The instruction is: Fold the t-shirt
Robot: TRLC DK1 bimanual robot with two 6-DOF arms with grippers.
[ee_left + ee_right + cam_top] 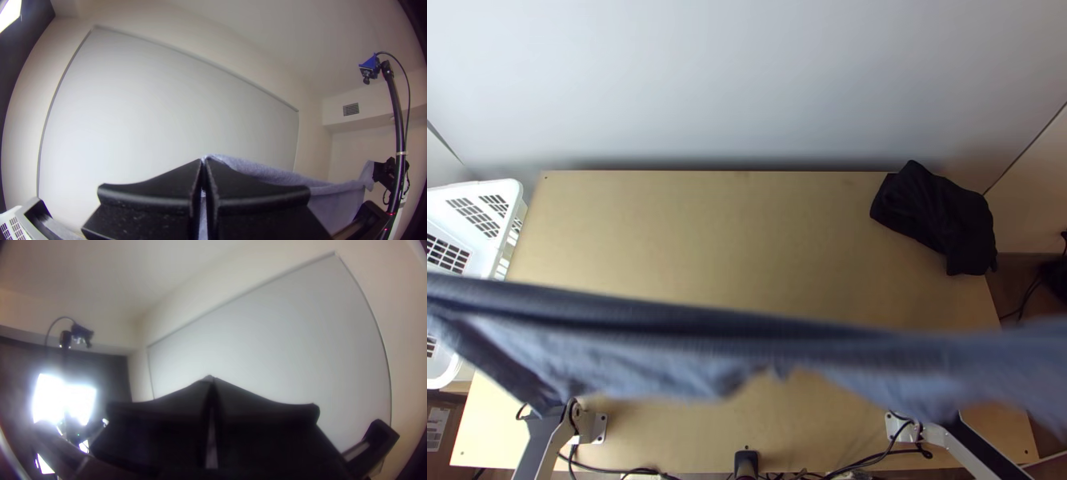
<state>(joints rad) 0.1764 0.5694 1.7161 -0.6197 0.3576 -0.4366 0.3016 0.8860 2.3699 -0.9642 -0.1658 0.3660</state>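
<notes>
The light-wood worktop (691, 240) shows bare across its middle and up to its far edge, with open room from the far left corner to the bundle of black cloth (935, 216). That bunched cloth lies at the far right corner, partly over the right edge. The blue-grey fabric t-shirt (667, 352) is stretched in the air above the near part of the worktop, running past both side edges, its lower border hanging unevenly; wood shows below it near the middle.

The left gripper (203, 163) has its wide black fingers pressed together on one upper end of the t-shirt. The right gripper (210, 378) is closed too, pinching the other end, with a pale strip of fabric between its fingers. Black cables (619, 470) trail along the near edge.

Beside the left edge stands a white plastic basket (513, 190) with latticed walls. The t-shirt passes over part of it and the top view cuts it off; whether it holds anything I cannot tell. The t-shirt's ends run out of the top view, its right side is blurred, and its sleeves and collar cannot be told apart.
</notes>
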